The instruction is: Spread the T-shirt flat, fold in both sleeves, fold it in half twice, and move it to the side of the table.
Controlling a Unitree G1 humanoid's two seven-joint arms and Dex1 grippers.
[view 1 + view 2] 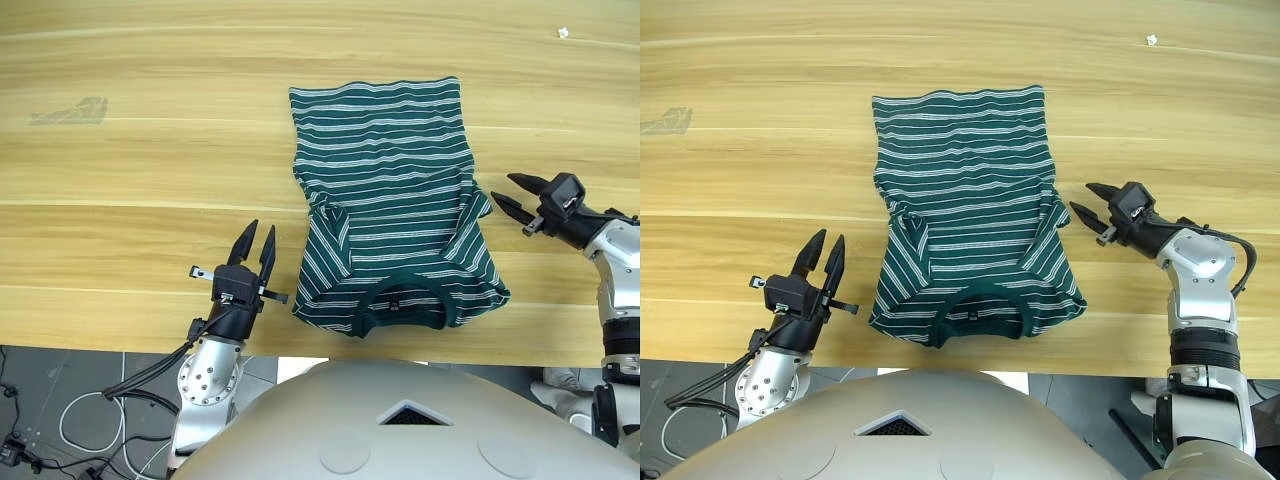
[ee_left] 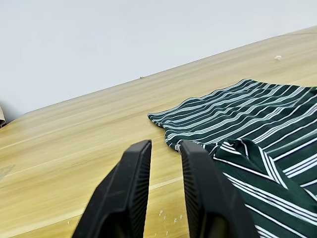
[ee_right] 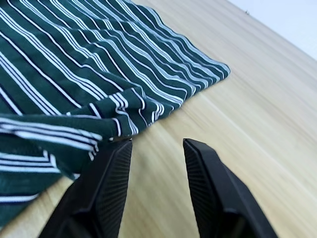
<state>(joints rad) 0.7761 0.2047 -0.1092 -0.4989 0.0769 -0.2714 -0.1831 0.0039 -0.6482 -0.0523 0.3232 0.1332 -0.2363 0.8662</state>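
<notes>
Far to the left of the T-shirt (image 1: 385, 180), a faint grey mark (image 1: 70, 111) sits on the wooden table (image 1: 150, 210). Closer to the shirt, level with its collar end, is my left pincer (image 1: 260, 232). Its two black fingers stand a narrow gap apart and hold nothing. The tips point away from me over the bare wood, near the shirt's left edge but clear of it. From that wrist the shirt's striped corner lies just beyond one fingertip (image 2: 190, 148).

The T-shirt itself is dark green with thin white stripes and lies flat in the middle of the table. Its collar is toward me, near the table's near edge, and its hem is on the far side. Both sleeves are folded inward over the body, so the outline is a narrow upright shape, a little wider at the shoulders. The body has not yet been folded in half.

To the right of the shirt, beside the folded right sleeve, is my right pincer (image 1: 503, 187). Its fingers are parted and empty, and the tips aim at the shirt's right edge. The nearer tip is just beside the cloth, and I cannot tell whether it touches.

Beyond the shirt's far right corner, well apart from it, a small white scrap (image 1: 563, 32) lies on the wood.
</notes>
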